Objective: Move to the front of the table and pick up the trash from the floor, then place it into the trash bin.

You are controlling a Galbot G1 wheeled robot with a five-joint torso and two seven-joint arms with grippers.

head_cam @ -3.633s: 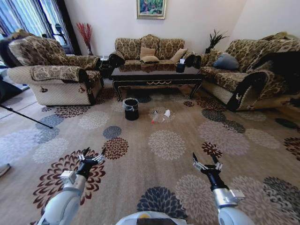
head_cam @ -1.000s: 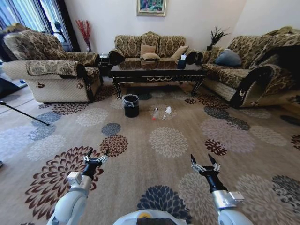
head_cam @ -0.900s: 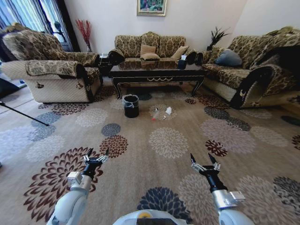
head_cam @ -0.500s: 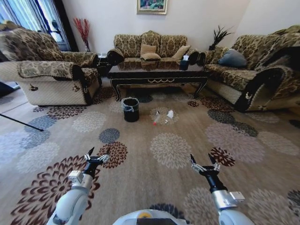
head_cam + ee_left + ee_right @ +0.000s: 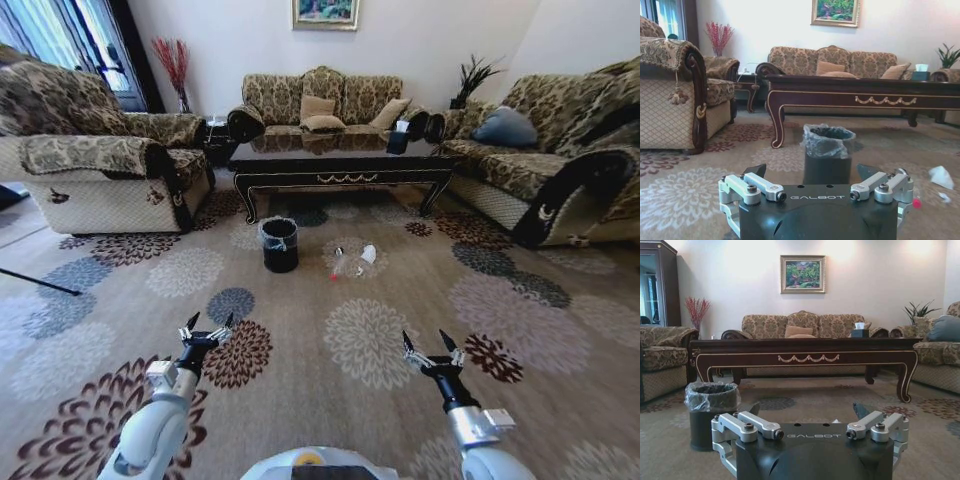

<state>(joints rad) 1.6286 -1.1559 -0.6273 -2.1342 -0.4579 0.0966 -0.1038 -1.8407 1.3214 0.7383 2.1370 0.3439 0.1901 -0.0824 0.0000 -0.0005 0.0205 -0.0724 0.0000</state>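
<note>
The left gripper (image 5: 207,333) hung low over the floor (image 5: 300,340) with its fingers spread and nothing between them. The right gripper (image 5: 427,352) hung likewise, spread and empty. Both stood well short of the table (image 5: 340,160).

Step in hand, as judged: the approach toward the front of the table. No pick had begun.

Positions relative to the table:
- The trash bin (image 5: 279,244) stood on the carpet just in front of the table's long front side, toward its left end.
- The trash (image 5: 352,262) lay in front of the table near its middle, beside the bin but apart from it: a clear bottle with a red cap and a white paper wad.

The next move likely called for closing the remaining distance, then lowering one gripper to the litter.

Hard to make out:
- The third small piece could not be singled out.
- From the left wrist, the gripper body hid the bottle except for its red cap (image 5: 916,203).
- From the right wrist, the gripper body covered nearly all the litter.
</note>
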